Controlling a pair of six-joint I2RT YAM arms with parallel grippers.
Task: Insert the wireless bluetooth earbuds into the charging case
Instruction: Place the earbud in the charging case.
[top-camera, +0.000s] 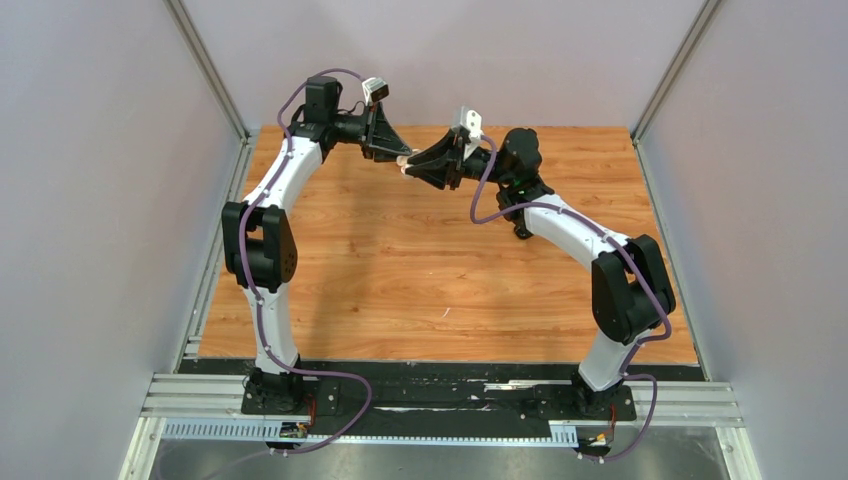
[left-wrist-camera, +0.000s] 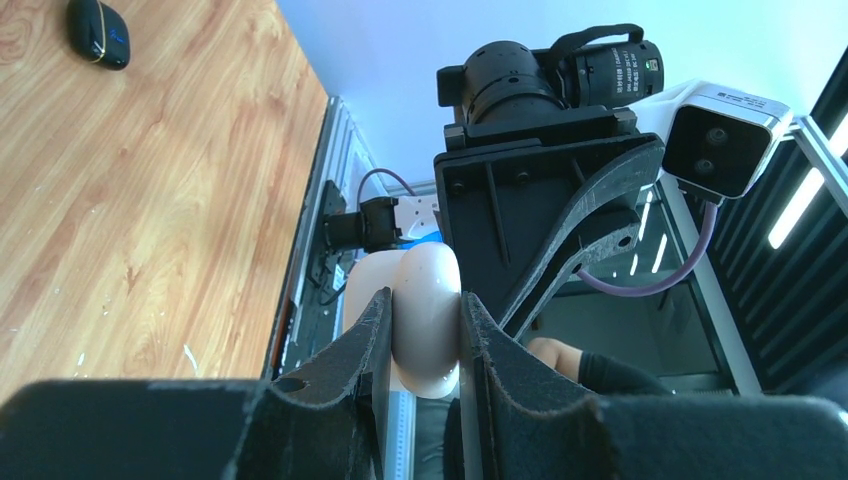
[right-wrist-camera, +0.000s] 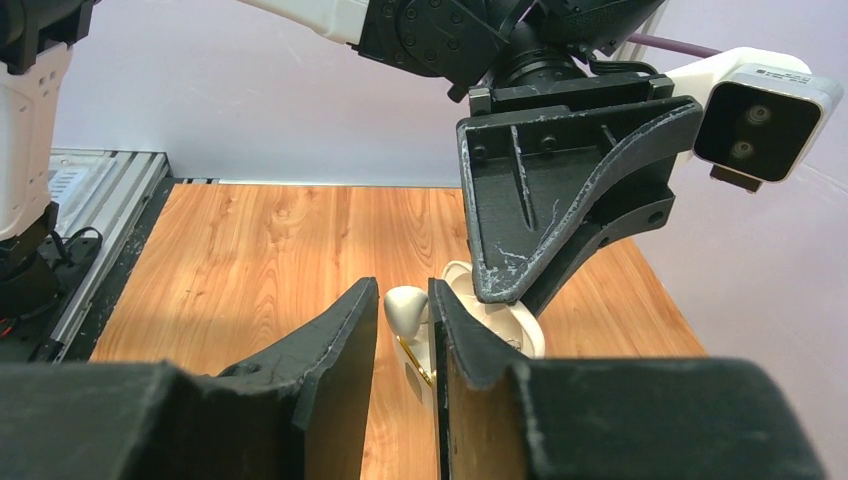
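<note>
Earbud (right-wrist-camera: 407, 312), white, sits between the barely parted fingers of the right gripper (right-wrist-camera: 402, 290) at the open charging case (left-wrist-camera: 428, 340), above the worktop (top-camera: 400, 280) near its far edge. Pinched or freed, I cannot tell. The left gripper (left-wrist-camera: 425, 300) clamps the case, steadying it for insertion.

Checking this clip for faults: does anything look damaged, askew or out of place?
Only wear: white scuffs streak a left gripper finger, and a white fleck lies on the table. Nothing else stands out.
</note>
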